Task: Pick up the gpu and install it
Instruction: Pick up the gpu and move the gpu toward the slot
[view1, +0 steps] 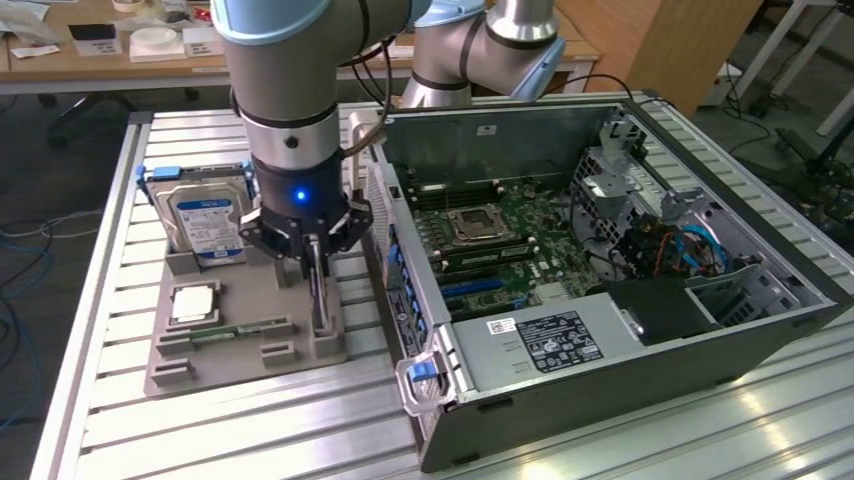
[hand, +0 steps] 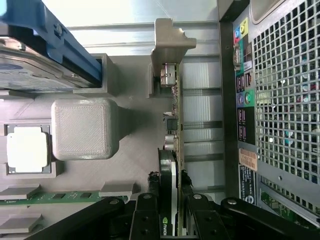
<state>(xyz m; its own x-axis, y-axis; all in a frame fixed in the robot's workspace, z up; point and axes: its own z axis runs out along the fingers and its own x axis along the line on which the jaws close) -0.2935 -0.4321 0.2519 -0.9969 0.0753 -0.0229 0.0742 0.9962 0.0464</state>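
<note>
The gpu (view1: 322, 300) stands on edge in a slot of the grey holder tray (view1: 234, 368), a thin dark card with a metal end bracket. My gripper (view1: 315, 262) comes straight down over it, just to the exterior view's left of the open computer case (view1: 787, 290). In the wrist view the two black fingers (hand: 148, 202) press against both faces of the gpu (hand: 175, 115) at the end away from its bracket, so my gripper (hand: 169, 201) is shut on the card. The card's lower edge still sits in the tray.
The tray (hand: 135, 150) also carries a silver hard drive (view1: 200, 215) in a blue frame, a processor (view1: 194, 303) and a green memory stick (view1: 240, 330). Inside the case, the motherboard (view1: 481, 230) lies exposed, with blue slots (view1: 474, 290). The case's rear grille (hand: 285, 100) is close beside the card.
</note>
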